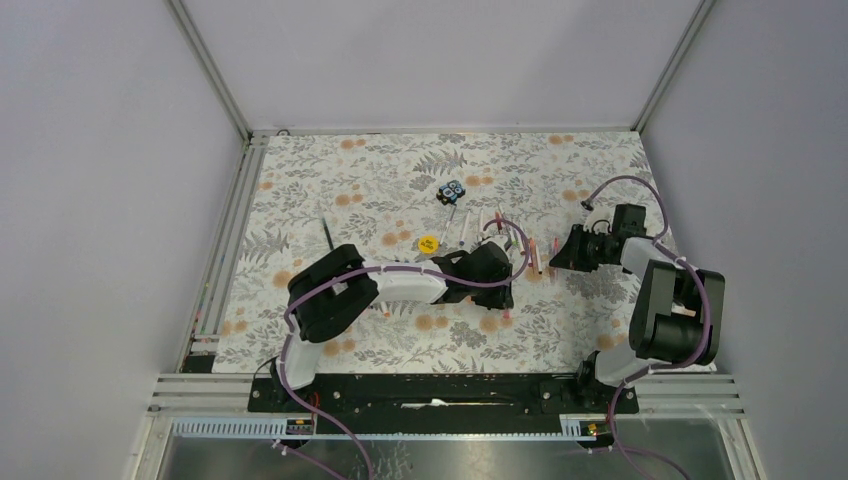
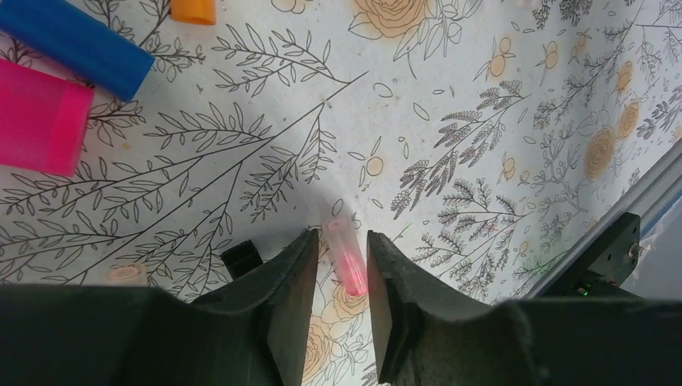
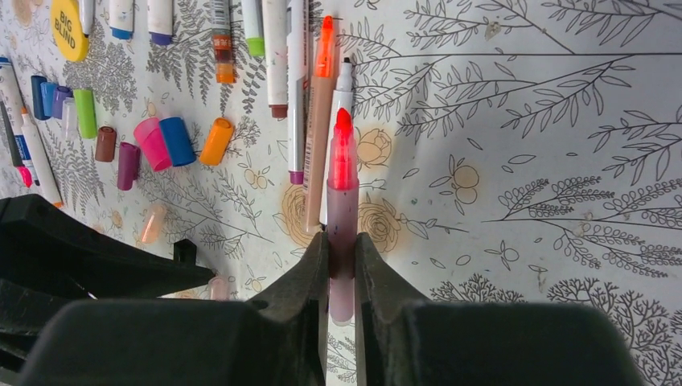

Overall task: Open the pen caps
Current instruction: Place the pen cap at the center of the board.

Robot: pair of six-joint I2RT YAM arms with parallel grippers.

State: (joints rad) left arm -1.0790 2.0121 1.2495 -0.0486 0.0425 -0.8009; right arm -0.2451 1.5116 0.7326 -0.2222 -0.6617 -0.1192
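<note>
Left claw (image 2: 340, 236) first: the jaws stand a little way apart, and a small pale pink cap (image 2: 347, 261) sits in the gap between them, blurred. I see a sliver of table between it and the left finger, so nothing is clamped there. Whether it brushes the right finger I cannot tell. Ahead of that claw and off to its left lie a blue cap (image 2: 76, 44) and a bright pink cap (image 2: 36, 117) just beside it. An orange cap (image 2: 193, 10) lies farther ahead, all of them loose on the flowered table (image 2: 482, 96).

Over to the right claw (image 3: 341, 238): jaws nearly closed, pinching the pale barrel of a red-tipped pen (image 3: 343, 201). The pen points straight ahead out of the fingers, its tip bare. Just to its left lies a tan pen (image 3: 319, 137) with an orange tip. Farther ahead and left is the row of pens (image 3: 273, 48). Left of the claw is a scatter of loose caps (image 3: 177, 141), with a yellow disc (image 3: 68, 28) in the far left corner.

From above, the left arm (image 1: 390, 280) is folded low, elbow back, forearm reaching to the right across the table. The right arm (image 1: 670, 300) stands with its elbow up and its wrist turned left, so the two claws face each other, near but apart.
</note>
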